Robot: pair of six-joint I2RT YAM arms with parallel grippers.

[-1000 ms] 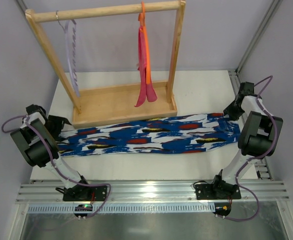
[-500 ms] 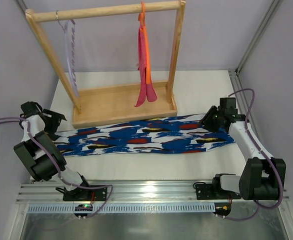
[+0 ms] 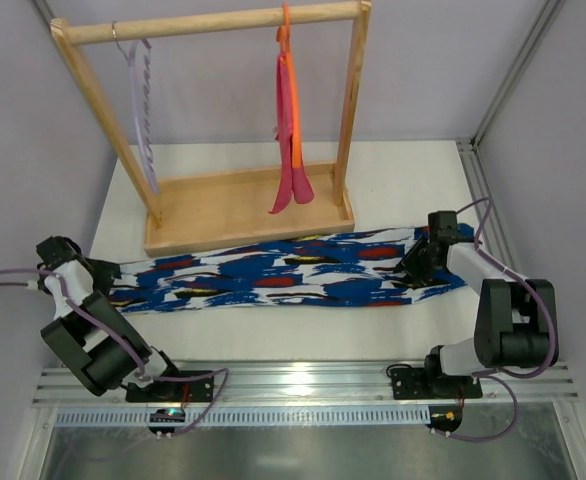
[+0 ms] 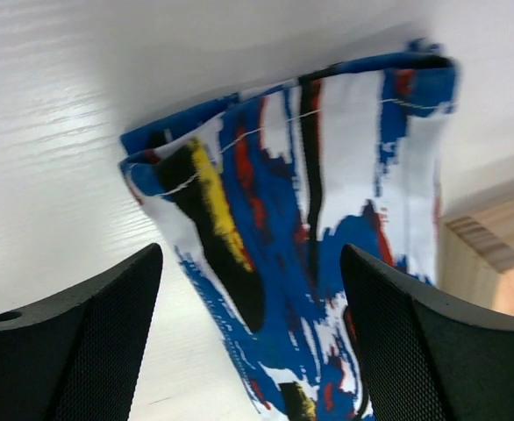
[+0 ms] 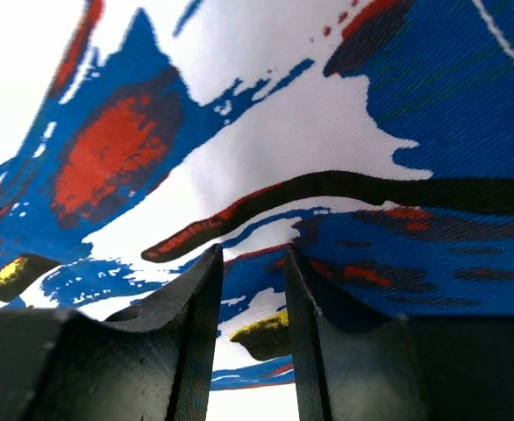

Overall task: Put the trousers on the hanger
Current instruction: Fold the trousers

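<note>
lilac hanger [image 3: 143,115] on rack [image 3: 243,205], trousers [image 3: 293,272] flat, left end effector [image 4: 248,351] spread, right end effector [image 5: 250,342] nearly closed

One trousers [image 3: 293,272]; two hangers: lilac hanger [image 3: 143,110], orange hanger [image 3: 291,100]; one rack [image 3: 243,205]

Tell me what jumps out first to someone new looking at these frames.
The trousers, in a loud blue, white, red and black print, lie stretched flat across the table in front of the wooden rack. A gripper sits at each end: left gripper with jaws wide open, right gripper jaws nearly closed. The lilac hanger hangs bare beside an orange hanger holding pink cloth.
</note>
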